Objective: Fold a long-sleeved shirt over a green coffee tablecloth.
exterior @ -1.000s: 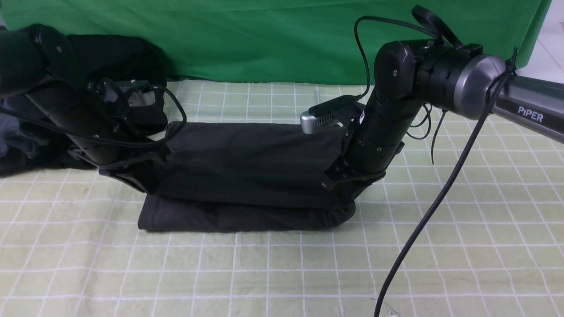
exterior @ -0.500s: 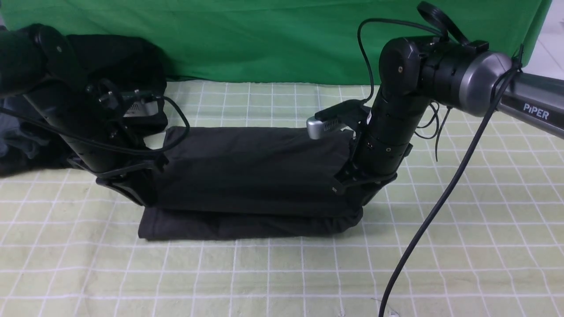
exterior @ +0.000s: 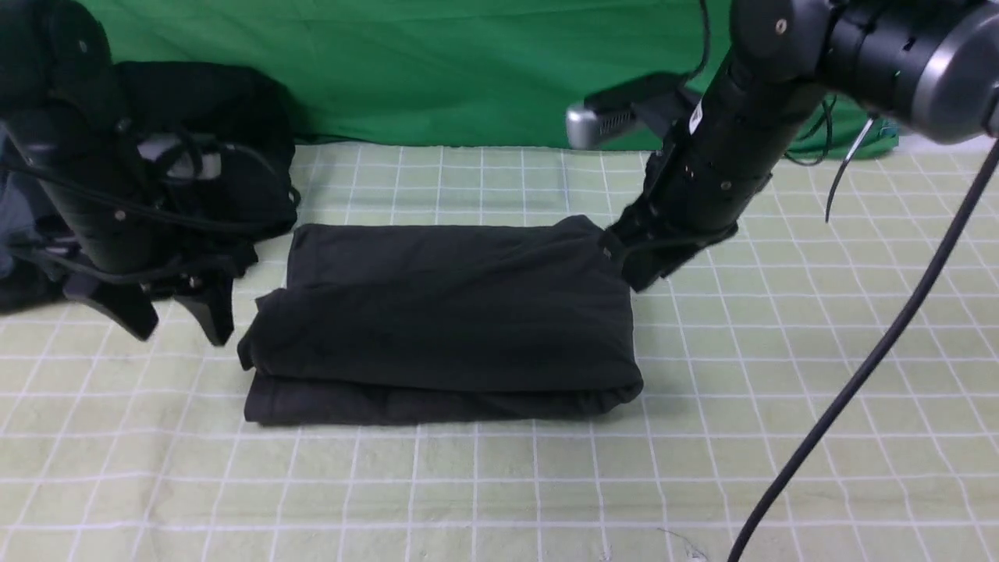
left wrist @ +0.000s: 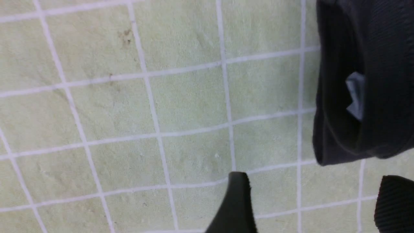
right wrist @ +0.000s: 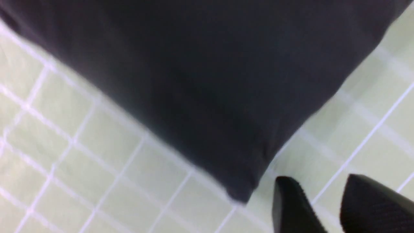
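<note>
A plain bright green backdrop cloth [exterior: 468, 70] hangs across the far side. At the far left, a black bundle of clothes [exterior: 211, 140] with a grey part lies heaped.

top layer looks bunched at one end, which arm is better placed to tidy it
Left, probably. The shirt bunches at its left end, and the left gripper hangs open just beside that end. The right gripper sits at the far right corner, jaws narrower.
</note>
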You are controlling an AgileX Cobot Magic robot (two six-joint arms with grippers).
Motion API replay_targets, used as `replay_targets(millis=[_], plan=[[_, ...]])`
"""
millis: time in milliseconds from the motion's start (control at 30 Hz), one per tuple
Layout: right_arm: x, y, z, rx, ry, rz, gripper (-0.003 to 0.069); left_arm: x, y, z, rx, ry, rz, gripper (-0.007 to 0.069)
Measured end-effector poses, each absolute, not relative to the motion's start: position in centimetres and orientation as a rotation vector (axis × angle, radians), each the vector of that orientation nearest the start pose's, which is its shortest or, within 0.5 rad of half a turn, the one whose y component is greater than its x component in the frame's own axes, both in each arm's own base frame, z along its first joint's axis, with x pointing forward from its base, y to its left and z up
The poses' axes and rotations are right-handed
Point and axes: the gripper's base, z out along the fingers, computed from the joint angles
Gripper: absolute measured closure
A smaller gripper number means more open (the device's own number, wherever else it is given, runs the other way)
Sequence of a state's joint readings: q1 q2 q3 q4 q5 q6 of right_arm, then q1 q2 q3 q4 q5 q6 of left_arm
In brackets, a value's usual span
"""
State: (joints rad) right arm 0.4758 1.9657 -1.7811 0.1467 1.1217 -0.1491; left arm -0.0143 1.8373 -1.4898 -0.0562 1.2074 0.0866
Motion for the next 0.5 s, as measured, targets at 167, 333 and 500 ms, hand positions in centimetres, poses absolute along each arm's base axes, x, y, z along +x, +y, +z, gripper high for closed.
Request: replay_targets(millis=[167, 333, 500], plan=[[38.3, 21.5, 28.1, -0.742, 2.593, 0.369, 0.0629, 36.9, -3.8, 27.1, 0.065, 2.911, -0.506, 0.0203], [39.0, 21.9, 26.6, -0.733, 2.611, 0.379, 0.0651, 38.0, -7.1, 26.2, 0.165, 2.815, -0.577, 0.0521], [39.5, 22.3, 22.0, -0.774, 2.770, 0.359, 0.0651, 38.8, -7.4, 21.5, 0.137, 2.973, -0.367, 0.0627]])
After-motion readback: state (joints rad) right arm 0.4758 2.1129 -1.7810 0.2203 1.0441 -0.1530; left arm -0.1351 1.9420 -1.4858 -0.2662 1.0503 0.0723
